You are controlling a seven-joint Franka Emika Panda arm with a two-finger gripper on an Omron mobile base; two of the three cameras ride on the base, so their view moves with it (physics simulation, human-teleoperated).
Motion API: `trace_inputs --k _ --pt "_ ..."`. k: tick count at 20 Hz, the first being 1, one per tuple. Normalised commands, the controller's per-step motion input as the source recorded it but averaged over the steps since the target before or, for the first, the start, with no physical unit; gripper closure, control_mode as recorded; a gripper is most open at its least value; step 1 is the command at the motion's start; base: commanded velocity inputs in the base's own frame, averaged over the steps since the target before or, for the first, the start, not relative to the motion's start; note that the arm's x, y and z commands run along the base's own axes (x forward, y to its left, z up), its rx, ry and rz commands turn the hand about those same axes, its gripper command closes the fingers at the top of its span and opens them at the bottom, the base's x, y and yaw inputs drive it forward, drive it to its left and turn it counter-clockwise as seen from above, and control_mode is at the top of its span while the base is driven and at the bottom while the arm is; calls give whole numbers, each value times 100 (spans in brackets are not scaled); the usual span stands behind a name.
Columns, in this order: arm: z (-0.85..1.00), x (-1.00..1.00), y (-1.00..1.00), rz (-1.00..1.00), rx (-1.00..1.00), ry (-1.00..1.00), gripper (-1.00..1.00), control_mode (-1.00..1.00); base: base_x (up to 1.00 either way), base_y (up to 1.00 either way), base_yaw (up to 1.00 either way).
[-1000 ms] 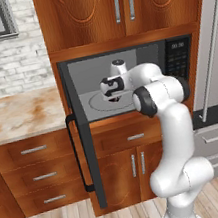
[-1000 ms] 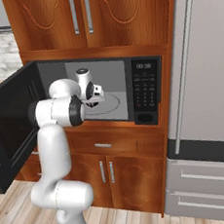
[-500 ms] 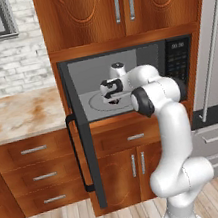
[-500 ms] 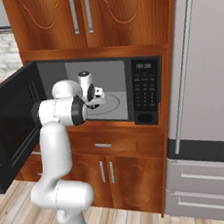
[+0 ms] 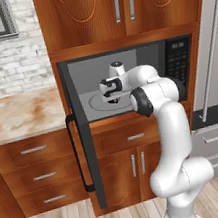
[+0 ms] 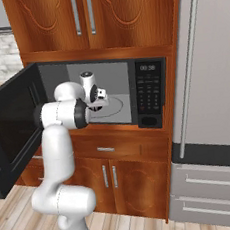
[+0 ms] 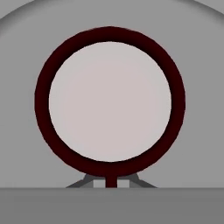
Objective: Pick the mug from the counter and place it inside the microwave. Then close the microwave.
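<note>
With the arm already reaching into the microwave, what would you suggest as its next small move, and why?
Probably lower a little and open the fingers. The gripper is inside the microwave, just above the glass turntable, and the hand view looks straight down into the mug with the turntable's curve behind it. Whether the mug already rests on the glass is unclear, so ease down first. The door stands open.

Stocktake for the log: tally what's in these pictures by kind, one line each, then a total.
Mug: 1
Microwave: 1
Counter: 1
Fridge: 1
Gripper: 1
Total: 5
</note>
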Motion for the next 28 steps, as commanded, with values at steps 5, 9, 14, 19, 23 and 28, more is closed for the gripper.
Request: trace_inputs --k 5,9,14,19,23,28 --pt "0 0 0 0 0 0 -100 -100 0 0 0" --pt "0 0 0 0 0 0 -100 -100 0 0 0" --pt "0 -18 -1 0 0 0 -100 -100 0 0 0" --pt "0 -59 -2 -2 2 -6 -100 -100 0 0 0" --pt "0 -70 -2 -7 1 -8 -100 -100 0 0 0" --pt "0 -64 0 -6 0 -4 -100 -100 0 0 0"
